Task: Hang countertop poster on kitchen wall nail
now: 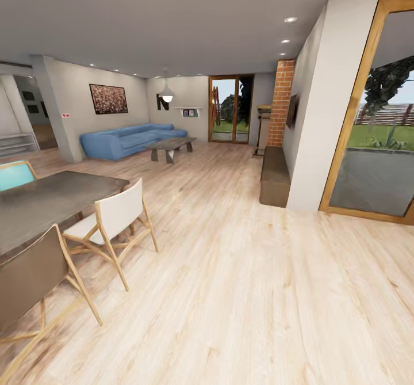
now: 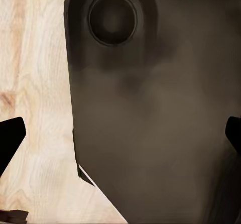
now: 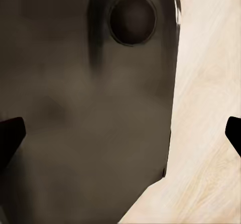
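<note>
Pale plank floor [image 1: 241, 293]; dark slab table [image 1: 46, 201]; both grippers [image 2: 120, 133] [image 3: 123, 133] spread wide over smooth dark robot body [image 2: 160, 108].

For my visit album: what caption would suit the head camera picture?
Robot's view over a pale wood floor: dark dining table and chairs at left, blue sofa beyond, garden door ahead.

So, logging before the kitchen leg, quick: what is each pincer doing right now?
Left pincer: open, holding nothing, fingertips wide apart.
Right pincer: open, holding nothing, fingertips wide apart.
</note>
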Available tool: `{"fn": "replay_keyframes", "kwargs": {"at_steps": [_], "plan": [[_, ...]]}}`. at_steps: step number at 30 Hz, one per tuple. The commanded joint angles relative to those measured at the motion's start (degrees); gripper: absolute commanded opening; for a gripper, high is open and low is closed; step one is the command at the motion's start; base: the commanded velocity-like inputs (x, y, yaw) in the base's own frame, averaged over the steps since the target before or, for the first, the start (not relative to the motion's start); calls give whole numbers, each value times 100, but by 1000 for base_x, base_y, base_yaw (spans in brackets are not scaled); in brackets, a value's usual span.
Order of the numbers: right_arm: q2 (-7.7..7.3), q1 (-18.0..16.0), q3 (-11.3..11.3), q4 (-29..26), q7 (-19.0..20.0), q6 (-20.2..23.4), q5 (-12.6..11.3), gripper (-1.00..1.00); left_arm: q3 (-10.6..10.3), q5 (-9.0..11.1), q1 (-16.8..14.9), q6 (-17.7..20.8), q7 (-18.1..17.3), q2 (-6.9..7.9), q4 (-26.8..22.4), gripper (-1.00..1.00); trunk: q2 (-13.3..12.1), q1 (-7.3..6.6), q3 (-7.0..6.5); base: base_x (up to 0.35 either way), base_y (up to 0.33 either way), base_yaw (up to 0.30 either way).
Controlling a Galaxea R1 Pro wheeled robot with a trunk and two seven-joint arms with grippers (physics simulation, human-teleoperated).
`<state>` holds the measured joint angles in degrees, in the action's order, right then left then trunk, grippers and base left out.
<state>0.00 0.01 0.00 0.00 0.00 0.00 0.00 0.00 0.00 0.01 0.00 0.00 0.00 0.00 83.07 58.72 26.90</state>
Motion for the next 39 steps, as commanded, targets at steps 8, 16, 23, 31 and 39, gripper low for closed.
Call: {"fn": "replay_keyframes", "kwargs": {"at_steps": [8,16,23,31,39], "plan": [[-115,-265,29,-262,4,-203,28,100,-197,-62,47,-198,-17,-258,-257,100,1,0,3,0,0,0],[-115,-477,29,-396,4,-203,28,100,-197,-62,47,-198,-17,-412,-514,100,1,0,3,0,0,0],[-168,-572,15,-450,-3,-243,6,100,-148,-69,24,-272,-7,-507,-740,100,1,0,3,0,0,0],[-281,-853,1,-868,-8,-1473,-19,100,-127,-78,9,-798,1,-498,-1825,100,1,0,3,0,0,0],[-305,-875,0,-890,-9,-1528,-18,100,-115,-79,8,-832,0,-253,-2103,100,1,0,3,0,0,0]]}}
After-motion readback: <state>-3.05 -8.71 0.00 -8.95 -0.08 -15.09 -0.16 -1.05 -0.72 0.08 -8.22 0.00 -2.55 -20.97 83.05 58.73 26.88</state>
